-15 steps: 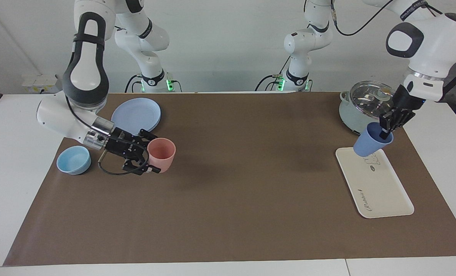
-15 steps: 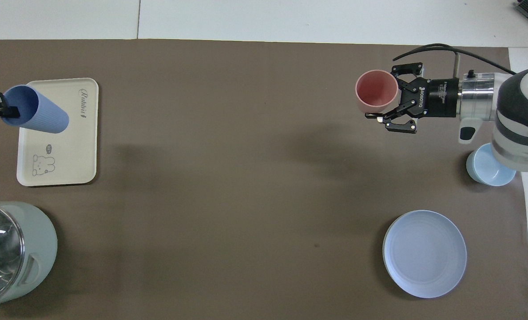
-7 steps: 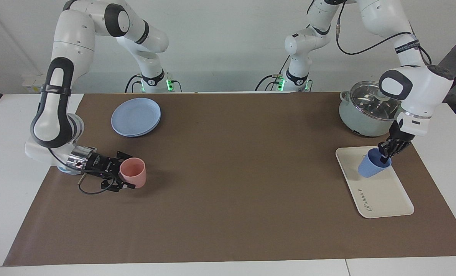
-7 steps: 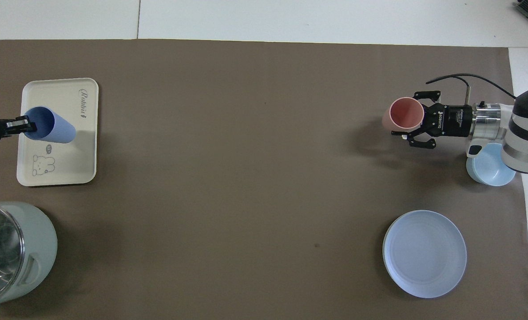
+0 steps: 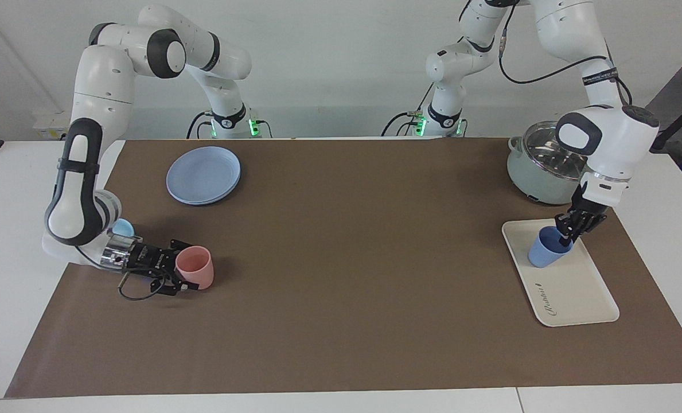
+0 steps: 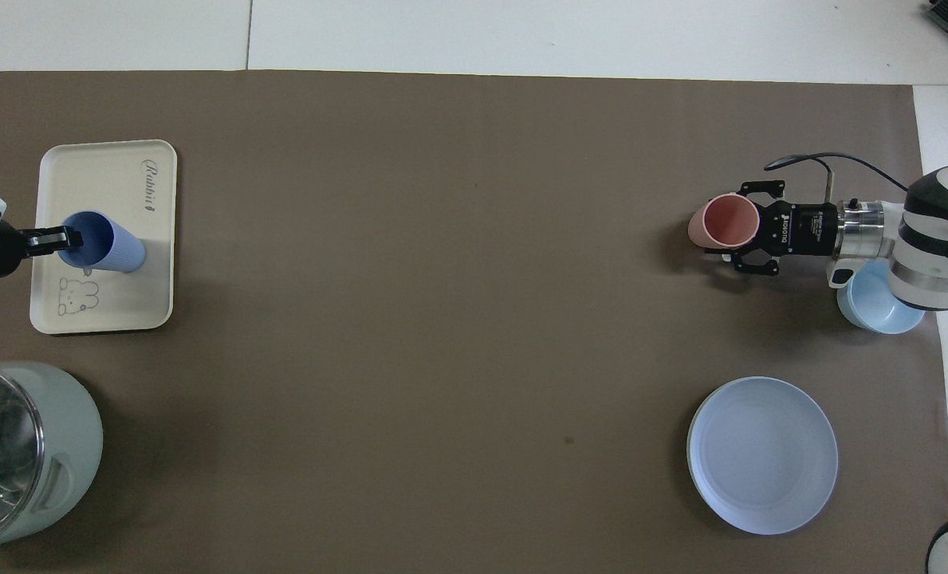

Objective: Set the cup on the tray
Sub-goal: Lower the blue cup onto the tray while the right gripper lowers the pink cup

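Cup [image 5: 545, 252]: blue tumbler, tilted, its base on the tray [image 5: 576, 298], at the tray's end nearer the robots.
Left gripper [image 5: 570, 230]: fingers opening at the cup's rim, one inside, one outside.
Right gripper [image 5: 175, 273]: low over the mat, toward the right arm's end, well apart from the tray; fingers closed around a pink cup [image 5: 195, 267].

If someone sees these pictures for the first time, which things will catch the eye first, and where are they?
The left gripper is releasing the rim of the periwinkle-blue cup, which sits on the cream tray at the left arm's end of the table, beside the lidded pot. At the right arm's end, the right gripper lies low over the brown mat, closed on the pink cup, near a round blue plate.
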